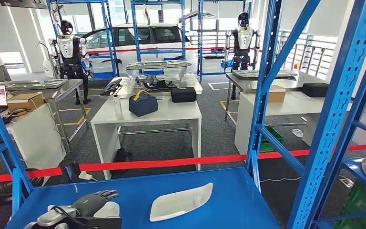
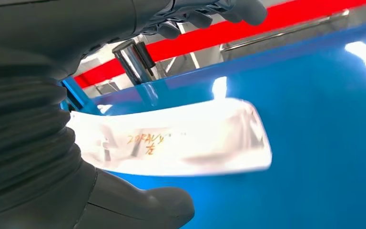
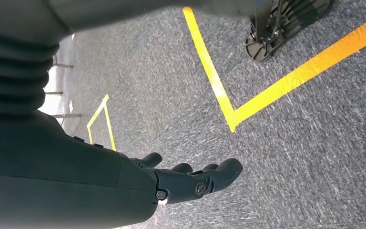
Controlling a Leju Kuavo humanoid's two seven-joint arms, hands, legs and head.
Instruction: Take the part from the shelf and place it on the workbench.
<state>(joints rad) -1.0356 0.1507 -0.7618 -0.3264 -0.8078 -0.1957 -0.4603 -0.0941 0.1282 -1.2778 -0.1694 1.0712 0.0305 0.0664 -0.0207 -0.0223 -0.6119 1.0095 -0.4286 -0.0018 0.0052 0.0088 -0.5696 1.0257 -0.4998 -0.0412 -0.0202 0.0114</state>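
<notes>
Reaching in over the near left corner of the blue shelf (image 1: 248,210), the left hand (image 1: 94,200) is hovering with its dark fingers (image 2: 248,9) spread and its thumb (image 2: 162,205) held apart, gripping nothing that I can make out. In the left wrist view a white moulded part (image 2: 181,140) with orange handwriting on it is lying on the shelf between the thumb and the fingers, though the blur there is making it hard to say whether either is touching it. From the head view, a white part (image 1: 181,201) is lying flat near the middle of the shelf, apart from the hand, and a second pale piece (image 1: 108,209) is showing just beside the hand. The right hand (image 3: 190,179) is hanging over grey carpet (image 3: 290,152) marked with yellow tape lines (image 3: 267,90), its fingers loosely extended and holding nothing. Beyond the shelf, a red barrier tape (image 1: 171,163) is stretching across, with a white table (image 1: 171,112) carrying a navy bag (image 1: 143,103) behind it.
</notes>
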